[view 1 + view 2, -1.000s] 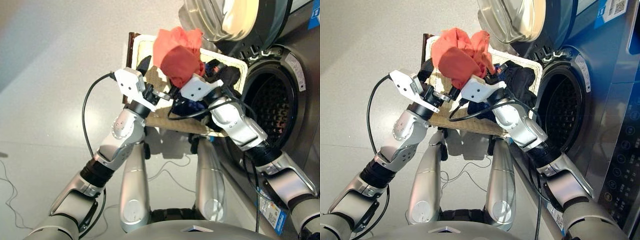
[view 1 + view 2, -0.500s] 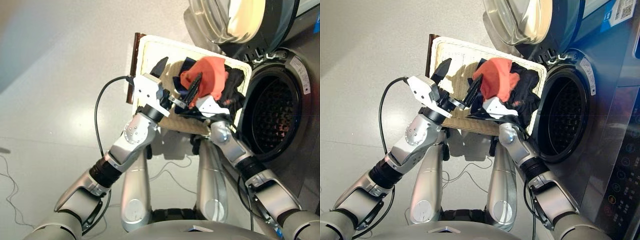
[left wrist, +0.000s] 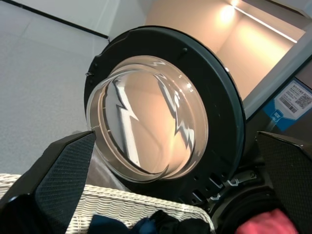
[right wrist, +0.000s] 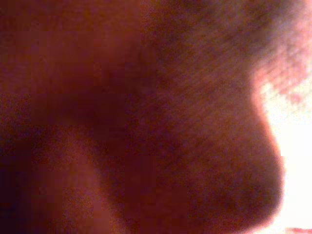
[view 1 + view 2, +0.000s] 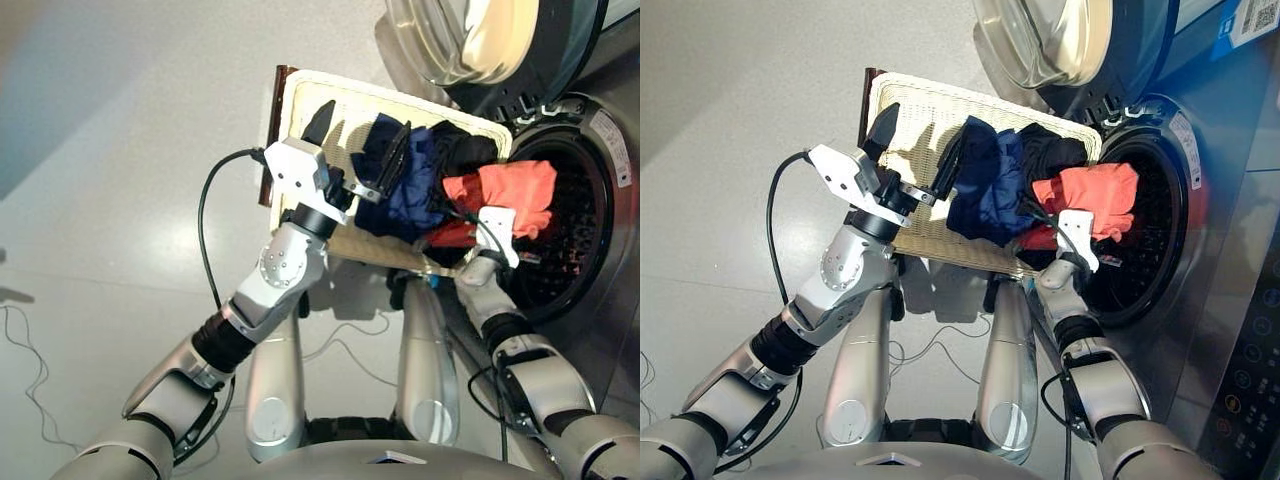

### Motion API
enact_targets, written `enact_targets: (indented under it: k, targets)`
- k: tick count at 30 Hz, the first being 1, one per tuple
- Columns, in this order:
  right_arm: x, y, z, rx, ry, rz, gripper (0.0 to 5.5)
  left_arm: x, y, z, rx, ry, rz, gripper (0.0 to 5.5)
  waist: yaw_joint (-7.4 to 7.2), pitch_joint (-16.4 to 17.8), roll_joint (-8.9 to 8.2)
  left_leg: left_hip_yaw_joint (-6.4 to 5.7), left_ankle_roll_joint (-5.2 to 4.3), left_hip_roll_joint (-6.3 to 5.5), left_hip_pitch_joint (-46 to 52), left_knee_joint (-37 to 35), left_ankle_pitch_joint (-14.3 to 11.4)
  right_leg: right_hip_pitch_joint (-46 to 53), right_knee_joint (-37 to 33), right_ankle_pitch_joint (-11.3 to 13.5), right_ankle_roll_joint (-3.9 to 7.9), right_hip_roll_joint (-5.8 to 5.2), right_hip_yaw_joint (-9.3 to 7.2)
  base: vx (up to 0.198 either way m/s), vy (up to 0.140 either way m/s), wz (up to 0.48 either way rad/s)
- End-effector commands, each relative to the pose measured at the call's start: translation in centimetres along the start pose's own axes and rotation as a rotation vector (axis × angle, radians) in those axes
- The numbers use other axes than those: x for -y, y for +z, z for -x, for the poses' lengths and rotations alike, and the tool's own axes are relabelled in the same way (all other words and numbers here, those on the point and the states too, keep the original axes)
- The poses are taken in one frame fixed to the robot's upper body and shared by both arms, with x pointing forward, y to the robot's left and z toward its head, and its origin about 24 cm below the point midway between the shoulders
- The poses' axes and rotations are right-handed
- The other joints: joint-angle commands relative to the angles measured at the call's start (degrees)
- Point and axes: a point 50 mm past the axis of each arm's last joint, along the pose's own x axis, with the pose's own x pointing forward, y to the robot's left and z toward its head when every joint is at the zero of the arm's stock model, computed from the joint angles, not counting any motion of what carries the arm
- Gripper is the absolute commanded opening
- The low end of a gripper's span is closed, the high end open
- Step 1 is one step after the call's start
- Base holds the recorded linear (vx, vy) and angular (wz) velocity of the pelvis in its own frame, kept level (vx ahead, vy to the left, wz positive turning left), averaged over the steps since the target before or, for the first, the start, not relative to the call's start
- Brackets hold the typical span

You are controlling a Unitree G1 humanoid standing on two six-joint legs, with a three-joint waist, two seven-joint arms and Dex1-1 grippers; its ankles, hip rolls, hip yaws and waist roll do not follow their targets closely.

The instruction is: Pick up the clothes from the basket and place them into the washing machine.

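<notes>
The coral-red cloth garment (image 5: 505,193) has travelled from high above the cream-white woven wicker basket (image 5: 300,92), down past the clothes in it half a second ago, and now hangs at the round black drum mouth of the dark grey washing machine (image 5: 590,255), carried there by the right gripper (image 5: 487,222). That move uncovered the royal blue garment (image 5: 408,190) and the black garment (image 5: 462,148) in the basket. The left gripper (image 5: 358,150) is over the basket, its fingers (image 5: 320,122) now spread wide.

Woven wicker basket (image 5: 300,100), soft cloth garments (image 5: 505,190), glossy glass door (image 3: 151,117).
</notes>
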Motion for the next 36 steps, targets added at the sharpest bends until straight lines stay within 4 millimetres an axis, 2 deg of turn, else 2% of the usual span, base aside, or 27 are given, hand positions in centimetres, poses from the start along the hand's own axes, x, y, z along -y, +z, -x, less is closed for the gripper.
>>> enact_targets:
  k: [1,5,6,7,8,11,12,14,15,20,25,29,30,31,35,36]
  targets:
    - [4.2,1.1,-3.5,-0.064,-0.3,-0.166,0.0,2.3,4.0,-1.2,0.215,-0.094,0.069,5.5,0.94,-0.7,2.07,-0.6,1.0,-2.1,-0.9,8.0,-8.7,4.3,-15.4,9.5,2.24,0.1,2.46,0.0,0.0,0.0]
    - [6.5,0.8,-5.1,-0.123,-0.372,-0.21,0.0,2.2,4.2,-1.4,0.221,-0.089,0.079,5.5,1.37,-0.7,2.73,-0.99,0.93,-2.63,-2.1,8.5,-8.7,3.3,-15.1,9.3,2.28,-0.2,2.47,0.0,0.0,0.0]
    - [7.1,0.6,-5.5,-0.126,-0.386,-0.21,0.0,2.1,4.2,-1.3,0.223,-0.081,0.086,5.5,1.47,-0.7,2.89,-1.0,0.89,-2.67,-2.3,9.1,-9.4,3.1,-14.4,8.6,2.28,-0.17,2.6,0.0,0.0,0.0]
    - [7.2,0.8,-5.5,-0.124,-0.387,-0.214,0.0,2.1,4.3,-1.4,0.227,-0.084,0.085,5.5,1.45,-0.7,2.93,-1.01,0.96,-2.74,-2.8,9.0,-8.9,2.7,-14.6,9.1,2.24,-0.22,2.6,0.0,0.0,0.0]
    - [8.5,1.1,-6.4,-0.125,-0.439,-0.259,0.0,2.0,4.2,-1.2,0.226,-0.07,0.099,5.5,1.41,-0.7,3.24,-1.14,0.89,-2.99,-4.3,9.8,-9.2,0.8,-13.5,8.7,2.17,-0.07,3.07,0.0,0.0,0.0]
    - [10.0,1.5,-7.3,-0.131,-0.487,-0.294,0.0,1.9,4.3,-1.2,0.227,-0.065,0.1,5.5,1.67,-0.7,3.68,-0.88,0.8,-2.86,-6.2,11.8,-10.2,-1.5,-11.4,7.7,2.08,0.09,3.57,0.0,0.0,0.0]
    - [11.2,2.3,-8.1,-0.116,-0.53,-0.329,0.0,1.8,4.2,-1.0,0.223,-0.058,0.1,5.5,1.79,-0.7,4.09,-0.76,0.76,-2.8,-8.5,12.7,-9.9,-3.9,-10.5,7.9,1.89,0.09,4.0,-0.056,0.026,0.063]
    - [12.4,3.1,-8.8,-0.108,-0.559,-0.37,0.0,1.6,4.1,-0.8,0.218,-0.046,0.106,5.5,1.93,-0.7,4.54,-0.53,0.75,-2.53,-10.7,14.2,-10.3,-6.5,-8.7,7.6,1.85,0.22,4.57,-0.03,0.017,0.035]
    - [12.8,3.8,-9.1,-0.093,-0.57,-0.396,0.0,1.6,4.1,-0.7,0.216,-0.043,0.106,5.5,2.06,-0.7,4.73,-0.29,0.65,-2.34,-11.5,15.6,-11.2,-7.6,-7.3,6.7,1.81,0.33,5.01,0.0,0.0,0.0]
    - [15.0,5.2,-10.1,-0.055,-0.623,-0.489,0.0,1.2,4.5,-0.9,0.232,-0.03,0.066,5.5,1.51,-0.7,4.44,0.18,0.47,-1.76,-14.3,18.2,-12.3,-10.7,-4.8,6.2,1.76,0.29,5.7,0.0,0.0,0.0]
    - [17.5,5.1,-10.7,-0.063,-0.708,-0.523,0.0,0.8,5.1,-1.2,0.251,-0.014,0.051,5.5,0.78,-0.7,3.72,0.72,0.52,-1.74,-14.5,18.2,-12.8,-11.4,-4.7,6.1,1.89,0.22,5.87,0.0,0.0,0.0]
    - [18.4,4.9,-11.0,-0.087,-0.738,-0.553,0.0,0.6,5.3,-1.3,0.257,-0.003,0.043,5.5,0.24,-0.7,3.25,0.97,0.6,-1.82,-14.4,18.3,-13.1,-11.2,-5.0,6.3,2.02,0.11,6.1,0.0,0.0,0.0]
    - [18.7,4.9,-11.0,-0.095,-0.748,-0.574,1.81,0.6,5.2,-1.4,0.256,-0.002,0.039,5.5,0.15,-0.7,3.25,1.05,0.62,-1.81,-14.4,18.3,-13.2,-11.1,-5.1,6.3,2.06,0.13,6.12,0.0,0.0,0.0]
    - [18.8,5.0,-11.1,-0.098,-0.752,-0.597,5.5,0.6,5.2,-1.4,0.254,0.0,0.037,5.5,0.16,-0.7,3.26,1.1,0.63,-1.8,-14.5,18.3,-13.2,-11.2,-5.2,6.4,2.06,0.12,6.12,0.0,0.0,0.0]
    - [18.6,5.1,-11.1,-0.107,-0.741,-0.63,5.5,0.4,5.4,-1.5,0.259,0.005,0.034,5.5,0.17,-0.7,3.2,1.24,0.78,-1.9,-14.5,17.3,-12.4,-11.2,-6.5,7.4,2.05,-0.01,6.1,0.0,0.0,0.0]
    - [18.2,5.0,-11.0,-0.108,-0.733,-0.627,5.5,0.3,5.3,-1.4,0.255,0.013,0.036,5.5,0.07,-0.7,3.25,1.27,0.72,-1.83,-13.9,17.2,-12.9,-10.6,-6.7,7.0,2.14,0.07,6.2,0.0,0.0,0.0]
